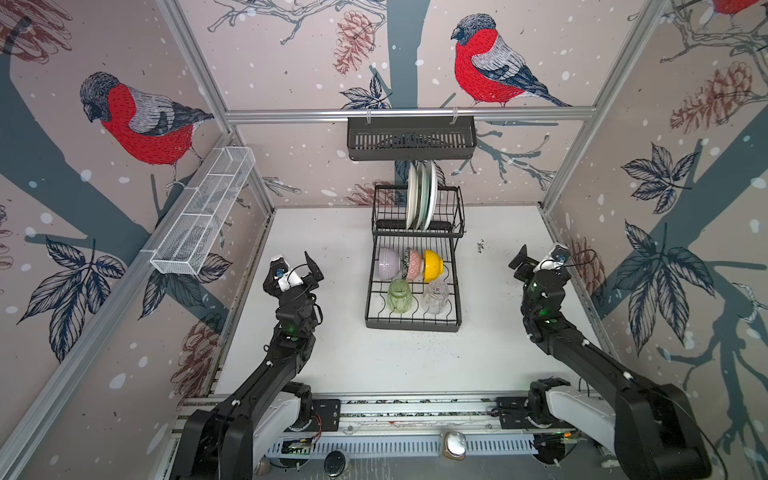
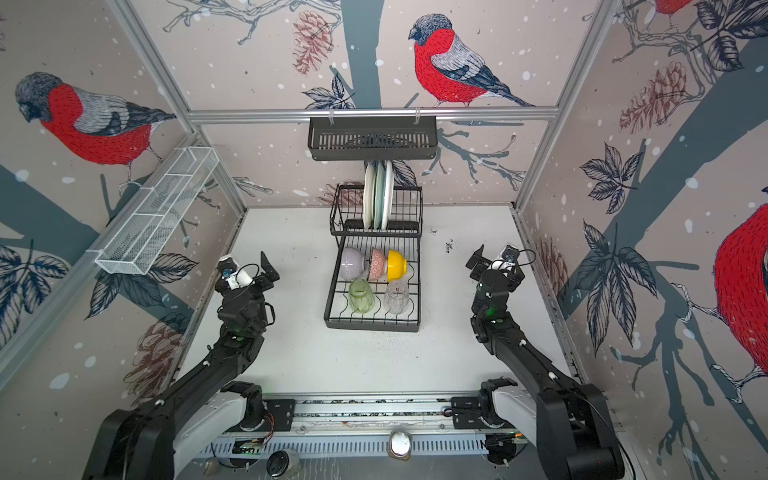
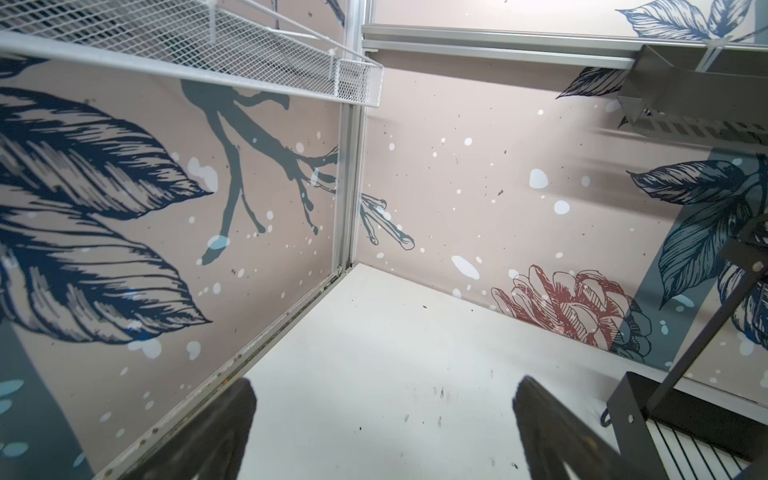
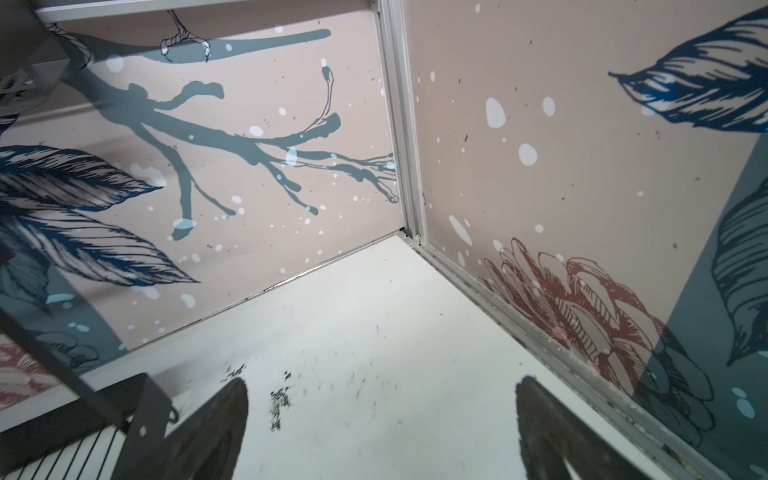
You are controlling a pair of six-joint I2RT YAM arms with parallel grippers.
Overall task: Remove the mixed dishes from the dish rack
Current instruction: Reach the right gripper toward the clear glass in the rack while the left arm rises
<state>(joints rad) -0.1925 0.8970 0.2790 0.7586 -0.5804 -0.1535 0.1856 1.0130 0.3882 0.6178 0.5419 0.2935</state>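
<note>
The black two-tier dish rack [image 1: 370,309] [image 2: 329,309] stands at the middle back of the white table. Three plates [image 1: 422,195] stand upright in its upper tier. On the lower tier lie a lilac bowl [image 1: 388,264], a pink-patterned bowl [image 1: 413,265] and a yellow bowl [image 1: 433,266], with a green glass [image 1: 400,296] and a clear glass [image 1: 435,296] in front of them. My left gripper [image 1: 289,270] [image 3: 382,399] hangs open left of the rack, holding nothing. My right gripper [image 1: 542,261] [image 4: 382,395] hangs open to its right, also holding nothing. Each wrist view catches only a rack corner [image 3: 631,399] [image 4: 141,411].
A long white mesh basket [image 1: 203,212] hangs on the left wall, and a long black slotted basket [image 1: 411,139] hangs on the back rail above the rack. Patterned walls close in on three sides. A small jar [image 1: 454,444] sits by the front rail.
</note>
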